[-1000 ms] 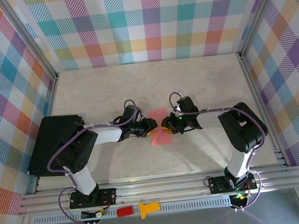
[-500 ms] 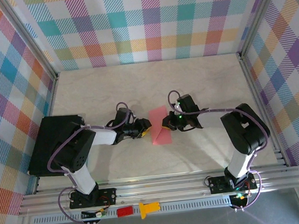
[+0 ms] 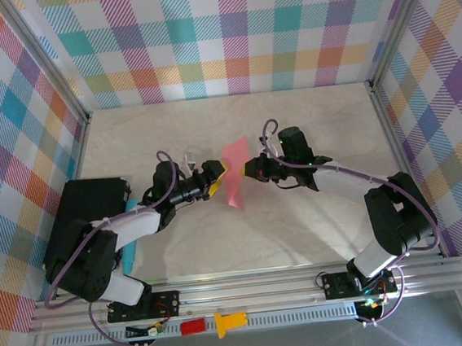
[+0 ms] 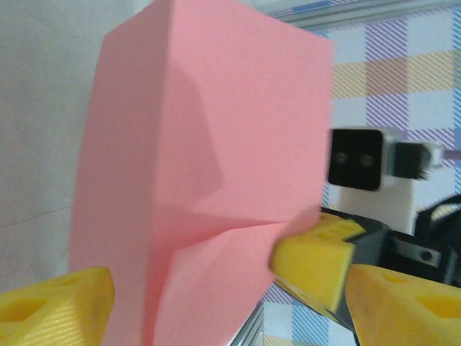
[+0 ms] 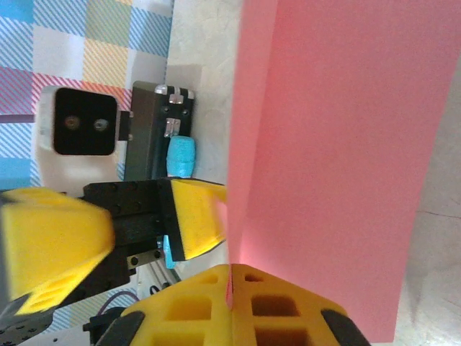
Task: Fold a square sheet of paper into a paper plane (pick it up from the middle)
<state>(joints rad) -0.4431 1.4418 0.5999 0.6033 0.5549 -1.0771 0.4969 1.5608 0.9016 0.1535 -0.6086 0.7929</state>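
The square sheet of paper (image 3: 235,175), salmon pink and folded along a crease, hangs upright above the table's middle. My right gripper (image 3: 250,169) is shut on its edge; in the right wrist view the yellow pads of that gripper (image 5: 232,288) pinch the paper (image 5: 338,158). My left gripper (image 3: 217,173) faces it from the left and stands open. In the left wrist view the paper (image 4: 202,166) fills the gap of the left gripper (image 4: 230,310), whose fingers are apart from it. One left finger (image 5: 196,216) lies beside the paper's fold.
A black box (image 3: 84,220) sits at the table's left edge with a cyan tool (image 3: 128,209) beside it. A red block (image 3: 193,326) and a yellow piece (image 3: 229,322) lie on the front rail. Plaid walls enclose three sides.
The paper lay flat under both grippers; now the right gripper has shut on it and lifted it upright, farther back. The left gripper has opened and released it.
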